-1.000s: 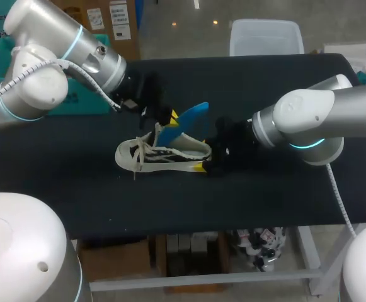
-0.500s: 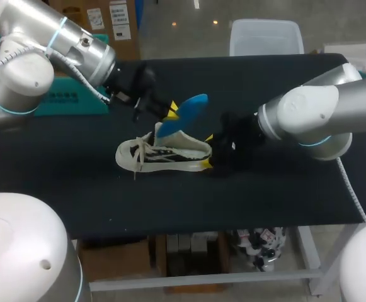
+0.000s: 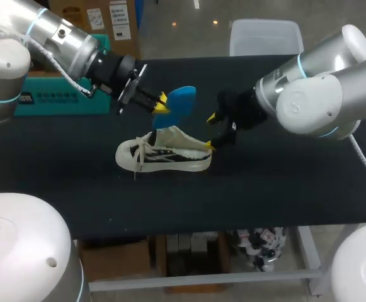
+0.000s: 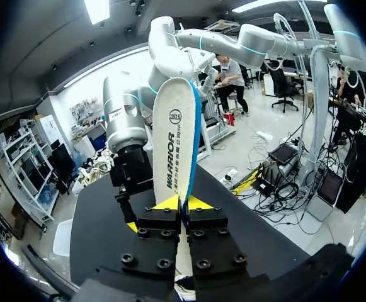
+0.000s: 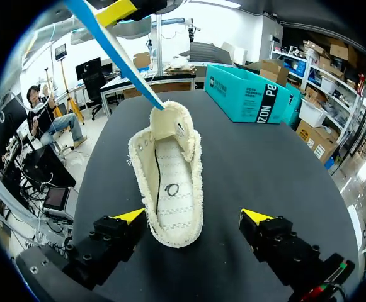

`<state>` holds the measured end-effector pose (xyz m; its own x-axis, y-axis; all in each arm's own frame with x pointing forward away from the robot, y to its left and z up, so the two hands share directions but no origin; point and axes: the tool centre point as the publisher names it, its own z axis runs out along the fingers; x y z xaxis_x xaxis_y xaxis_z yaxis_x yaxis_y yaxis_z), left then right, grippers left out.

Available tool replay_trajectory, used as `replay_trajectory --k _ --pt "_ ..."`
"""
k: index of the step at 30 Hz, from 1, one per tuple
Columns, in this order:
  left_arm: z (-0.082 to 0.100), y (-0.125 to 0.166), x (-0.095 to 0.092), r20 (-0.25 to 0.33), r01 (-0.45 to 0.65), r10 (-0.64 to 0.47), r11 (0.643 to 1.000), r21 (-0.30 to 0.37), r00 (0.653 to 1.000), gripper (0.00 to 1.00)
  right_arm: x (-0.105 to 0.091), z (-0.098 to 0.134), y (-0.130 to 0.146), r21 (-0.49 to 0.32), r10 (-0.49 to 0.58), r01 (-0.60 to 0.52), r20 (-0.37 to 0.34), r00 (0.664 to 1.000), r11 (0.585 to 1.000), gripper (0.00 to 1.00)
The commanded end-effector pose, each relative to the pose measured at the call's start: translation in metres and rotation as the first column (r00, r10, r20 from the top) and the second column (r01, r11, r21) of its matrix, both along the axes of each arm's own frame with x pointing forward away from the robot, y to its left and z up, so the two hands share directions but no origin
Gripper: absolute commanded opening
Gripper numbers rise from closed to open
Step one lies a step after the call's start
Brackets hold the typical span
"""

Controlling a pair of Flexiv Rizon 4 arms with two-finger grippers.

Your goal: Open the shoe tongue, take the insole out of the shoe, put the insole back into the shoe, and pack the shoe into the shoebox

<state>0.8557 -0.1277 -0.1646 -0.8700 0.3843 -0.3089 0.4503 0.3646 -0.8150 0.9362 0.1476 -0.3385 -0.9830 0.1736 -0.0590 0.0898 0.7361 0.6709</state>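
A white canvas shoe (image 3: 164,153) stands on its sole on the black table, laces to the left. In the right wrist view the shoe (image 5: 170,182) points its heel at my right gripper (image 5: 194,217), which is open, its tips wide on either side and touching nothing. My left gripper (image 3: 160,102) hangs above the shoe, shut on the blue-edged insole (image 3: 181,100). The insole (image 4: 173,145) stands up from my left gripper (image 4: 183,204). Its lower end (image 5: 107,44) reaches the shoe's tongue. The teal shoebox (image 3: 50,100) sits at the table's back left.
My right gripper (image 3: 211,132) is just right of the shoe's heel. The left arm's forearm (image 3: 75,50) crosses above the shoebox (image 5: 249,94). The black tabletop (image 3: 283,189) spreads out in front and to the right of the shoe.
The left gripper has lifted the insole up and back, out of the shoe. The right gripper has risen from the heel, open wide.
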Motion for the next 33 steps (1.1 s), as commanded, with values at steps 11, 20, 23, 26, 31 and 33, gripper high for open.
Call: replay_trajectory --k 11,20,23,26,31,33 --pt "0.017 0.057 -0.005 0.026 -0.050 0.052 0.998 -0.048 0.998 0.00 0.021 0.036 0.044 -0.274 0.109 -0.100 0.017 0.994 0.956 1.00" --pt "0.014 0.094 -0.012 0.044 -0.170 0.171 0.985 -0.023 0.984 0.00 0.025 0.036 0.067 -0.440 0.082 -0.068 0.012 0.997 0.895 1.00" --pt "0.013 0.105 -0.014 0.047 -0.217 0.217 0.976 -0.010 0.975 0.00 0.024 0.035 0.073 -0.495 0.071 -0.055 0.013 0.997 0.867 1.00" --pt "0.011 0.120 -0.014 0.044 -0.260 0.260 0.966 -0.006 0.965 0.00 0.022 0.033 0.079 -0.537 0.063 -0.051 0.005 0.998 0.842 1.00" --pt "0.008 0.145 -0.015 0.044 -0.334 0.334 0.943 -0.003 0.942 0.00 0.015 0.027 0.083 -0.608 0.046 -0.046 -0.016 0.999 0.792 1.00" --pt "0.007 0.152 -0.016 0.045 -0.353 0.353 0.936 -0.003 0.935 0.00 0.013 0.024 0.085 -0.633 0.037 -0.041 -0.020 0.999 0.773 1.00"
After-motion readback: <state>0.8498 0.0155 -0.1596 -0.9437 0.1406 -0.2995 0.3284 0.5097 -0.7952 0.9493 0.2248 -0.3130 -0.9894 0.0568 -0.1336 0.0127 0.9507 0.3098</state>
